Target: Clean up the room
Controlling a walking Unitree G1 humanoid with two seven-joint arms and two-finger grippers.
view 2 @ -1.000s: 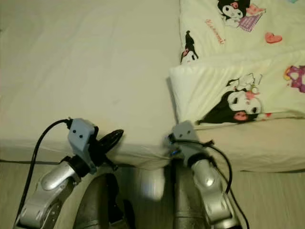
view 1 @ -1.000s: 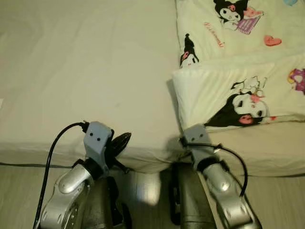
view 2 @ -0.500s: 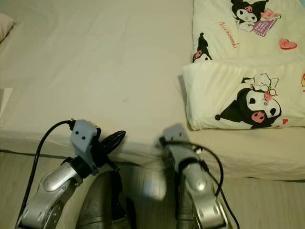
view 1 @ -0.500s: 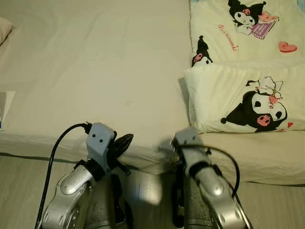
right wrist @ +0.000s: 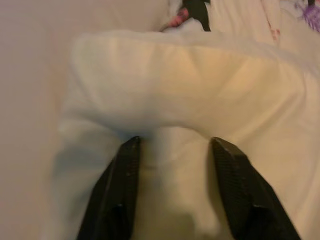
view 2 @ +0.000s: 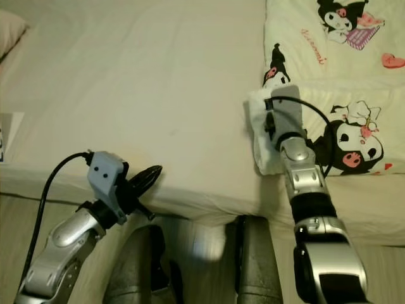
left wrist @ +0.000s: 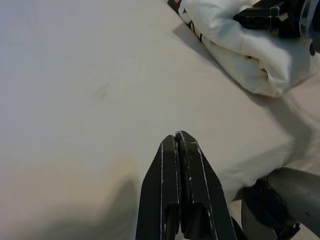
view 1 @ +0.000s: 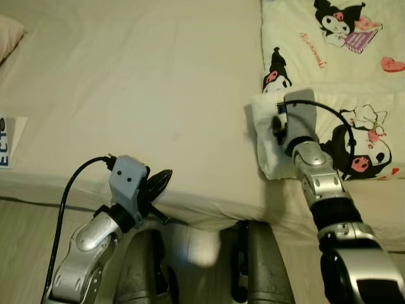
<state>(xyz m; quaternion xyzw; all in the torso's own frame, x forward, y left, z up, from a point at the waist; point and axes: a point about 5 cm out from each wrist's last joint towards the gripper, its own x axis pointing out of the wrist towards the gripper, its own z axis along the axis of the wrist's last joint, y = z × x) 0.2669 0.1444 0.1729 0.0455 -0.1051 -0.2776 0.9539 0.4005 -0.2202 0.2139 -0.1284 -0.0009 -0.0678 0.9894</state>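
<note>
A cream blanket with black cartoon figures lies on the right half of the bed, its near part folded over into a thick corner. My right arm reaches across the bed edge onto that corner. In the right wrist view, my right gripper is open, both fingertips pressed into the blanket with a bulge of fabric between them. My left gripper is shut and holds nothing. It hovers at the front edge of the mattress, pointing over the bare sheet.
The bed's cream sheet spreads wide to the left. A pillow corner shows at the far left, and a printed paper lies at the left edge. The mattress front edge drops to wooden floor, next to my legs.
My right arm has risen from the bed's front edge and reached forward onto the blanket's folded corner. The camera has shifted left. My left arm has stayed put.
</note>
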